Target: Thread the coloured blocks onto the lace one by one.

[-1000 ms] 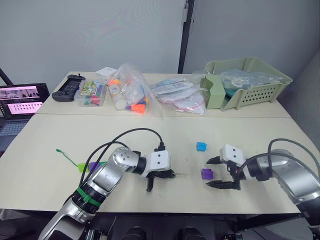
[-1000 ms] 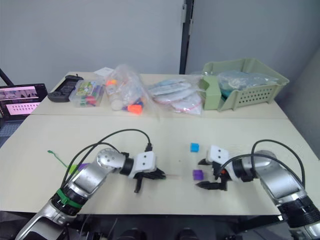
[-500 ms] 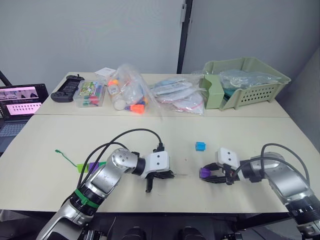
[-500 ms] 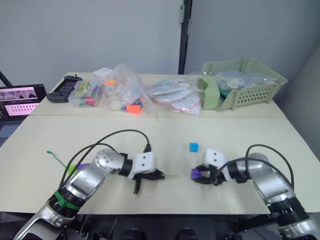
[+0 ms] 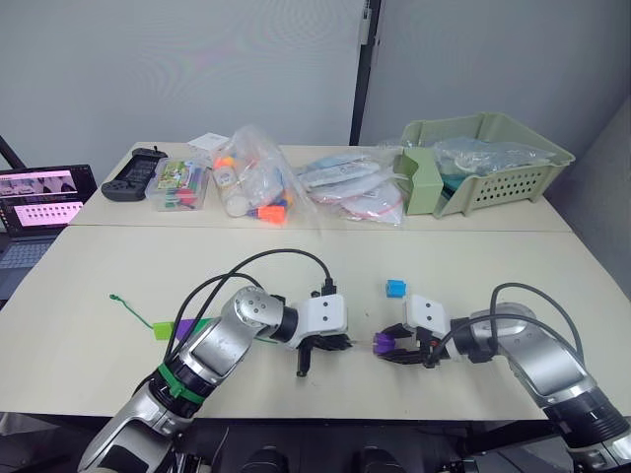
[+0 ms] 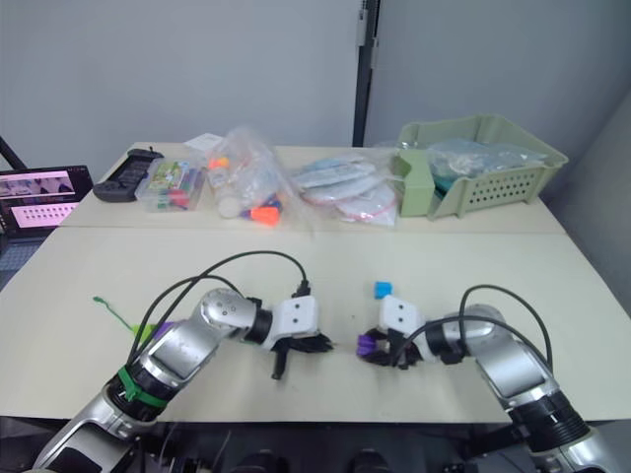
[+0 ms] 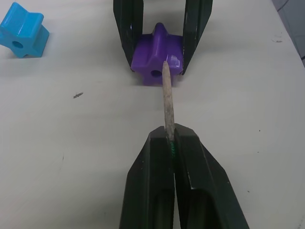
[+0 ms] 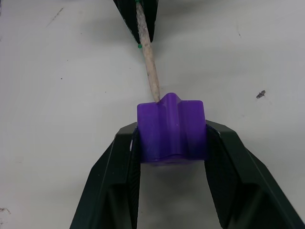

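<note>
From my head views, the lace runs under my left arm and is lost there, and its pale tip is too small to make out. My right end effector covers the sides of the purple block. I cannot tell whether the tip has entered the block's hole.

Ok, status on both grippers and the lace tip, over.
Left gripper shut on the lace tip. Right gripper shut on the purple block. Tip at the block's face, beside its hole, not yet in. Nothing between them.
</note>
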